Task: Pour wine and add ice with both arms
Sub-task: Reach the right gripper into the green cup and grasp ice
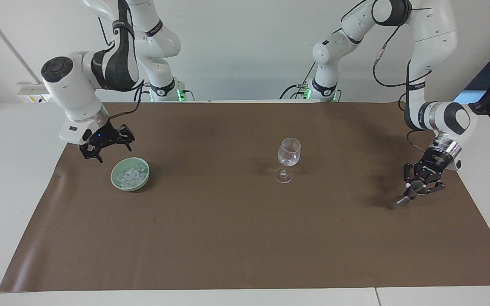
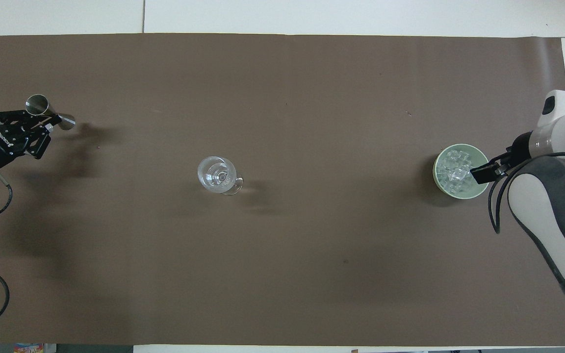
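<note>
A clear stemmed glass stands mid-mat, also seen in the overhead view. A pale green bowl toward the right arm's end holds the ice, several clear chunks; bowl and ice also show from overhead. My right gripper is open and empty, well above the bowl's rim on the side of the right arm's end; from overhead it covers the rim. My left gripper is shut on a small metal jigger, tilted low over the mat near the left arm's end.
A brown mat covers most of the white table. The right arm's white forearm hangs over the mat's end beside the bowl.
</note>
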`<action>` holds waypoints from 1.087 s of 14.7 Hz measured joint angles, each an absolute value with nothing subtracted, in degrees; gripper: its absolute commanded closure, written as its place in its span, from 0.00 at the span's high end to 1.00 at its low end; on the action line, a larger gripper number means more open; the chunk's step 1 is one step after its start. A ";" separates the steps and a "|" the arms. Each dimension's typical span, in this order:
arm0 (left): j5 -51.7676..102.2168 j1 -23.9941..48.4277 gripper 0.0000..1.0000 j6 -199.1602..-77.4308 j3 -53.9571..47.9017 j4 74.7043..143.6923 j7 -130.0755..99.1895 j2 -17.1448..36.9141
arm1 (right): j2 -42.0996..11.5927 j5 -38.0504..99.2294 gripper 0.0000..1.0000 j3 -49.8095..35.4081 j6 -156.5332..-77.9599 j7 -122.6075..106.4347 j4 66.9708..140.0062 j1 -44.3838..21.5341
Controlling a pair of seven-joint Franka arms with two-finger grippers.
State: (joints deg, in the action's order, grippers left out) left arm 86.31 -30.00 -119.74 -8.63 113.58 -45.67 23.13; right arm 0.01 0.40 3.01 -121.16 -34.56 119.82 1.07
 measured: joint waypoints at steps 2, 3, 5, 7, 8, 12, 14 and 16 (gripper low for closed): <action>87.00 -30.44 0.00 -119.74 -8.65 113.83 -44.94 24.56 | -0.94 0.40 1.00 2.91 -125.06 -38.31 122.58 1.00; 87.09 -30.61 0.00 -119.74 -8.64 114.03 -44.87 25.02 | -1.33 0.40 0.98 2.90 -126.95 -40.53 123.81 1.00; 87.18 -30.83 0.00 -119.74 -8.65 114.83 -44.81 25.21 | -1.80 0.40 0.88 2.95 -129.47 -43.69 125.75 1.07; 87.23 -30.90 0.00 -119.74 -8.67 115.40 -44.76 25.21 | -2.05 0.40 0.86 2.98 -131.19 -44.44 126.93 1.07; 87.26 -30.91 0.00 -119.74 -8.68 115.56 -44.75 25.21 | -2.18 0.40 0.86 2.98 -132.14 -44.44 127.40 1.07; 87.34 -30.99 1.00 -119.84 -8.68 115.81 -44.72 25.20 | -4.27 0.40 0.85 2.92 -135.31 -44.52 128.20 1.04; 87.40 -31.08 1.00 -119.86 -8.67 115.83 -44.72 25.20 | -5.37 0.40 0.78 2.86 -135.92 -44.52 128.20 0.88; 87.53 -31.72 1.00 -119.92 -8.56 115.84 -44.72 25.20 | -5.72 0.40 0.66 2.77 -136.02 -44.52 128.20 0.82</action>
State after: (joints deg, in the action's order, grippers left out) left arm 87.53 -31.72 -119.92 -8.56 115.84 -44.72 25.20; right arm -5.72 0.40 2.77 -136.02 -44.52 128.20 0.82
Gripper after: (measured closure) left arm 0.269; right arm 0.189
